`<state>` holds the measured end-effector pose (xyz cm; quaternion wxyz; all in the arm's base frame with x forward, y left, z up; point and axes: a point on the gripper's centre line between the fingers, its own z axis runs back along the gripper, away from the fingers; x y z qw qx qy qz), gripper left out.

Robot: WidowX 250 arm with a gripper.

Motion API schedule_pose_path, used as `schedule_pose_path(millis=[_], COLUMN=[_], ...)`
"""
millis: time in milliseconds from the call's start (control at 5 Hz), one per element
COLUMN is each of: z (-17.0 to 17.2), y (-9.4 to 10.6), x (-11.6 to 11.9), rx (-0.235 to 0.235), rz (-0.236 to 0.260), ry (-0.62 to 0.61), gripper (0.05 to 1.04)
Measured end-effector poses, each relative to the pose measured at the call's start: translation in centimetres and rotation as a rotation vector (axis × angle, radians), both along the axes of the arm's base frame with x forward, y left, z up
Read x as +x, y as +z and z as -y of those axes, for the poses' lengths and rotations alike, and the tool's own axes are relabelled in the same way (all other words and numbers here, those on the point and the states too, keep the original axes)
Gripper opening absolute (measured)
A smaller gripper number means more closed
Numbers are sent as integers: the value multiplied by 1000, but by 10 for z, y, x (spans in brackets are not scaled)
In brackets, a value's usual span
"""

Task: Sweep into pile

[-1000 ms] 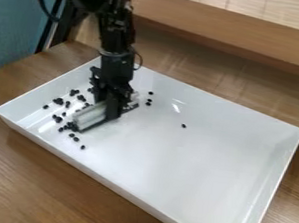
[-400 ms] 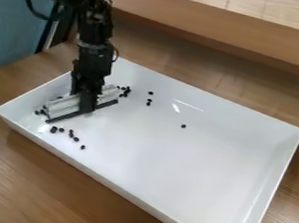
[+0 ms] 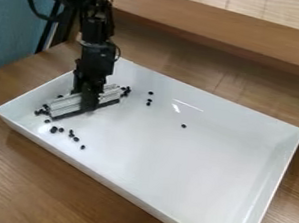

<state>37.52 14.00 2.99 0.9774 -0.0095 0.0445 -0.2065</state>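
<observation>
Beneath the claw (image 3: 89, 103) there's a wooden bench (image 3: 34, 177) with a big white tray (image 3: 192, 173) on it. The claw is closed on a pale sweeper bar (image 3: 64, 106) that juts out either side. Little black beads (image 3: 53, 129) cluster at both bar ends, others nearby, one well apart.

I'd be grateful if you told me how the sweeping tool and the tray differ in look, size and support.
The sweeping tool is a narrow bar, while the tray is far larger, broad and shallow with raised walls. The sweeping tool is pale with a dark lower edge; the tray is glossy white. The sweeping tool is held by the gripper, whereas the tray rests on the wooden table. Both are light-coloured and longer than wide.
</observation>
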Motion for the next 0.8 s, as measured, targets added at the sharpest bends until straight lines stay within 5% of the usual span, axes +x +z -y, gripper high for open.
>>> schedule_pose_path(millis=[800], z=[87], y=[14], x=[0], rx=[-103], rz=[69], ry=[-21], gripper=[402])
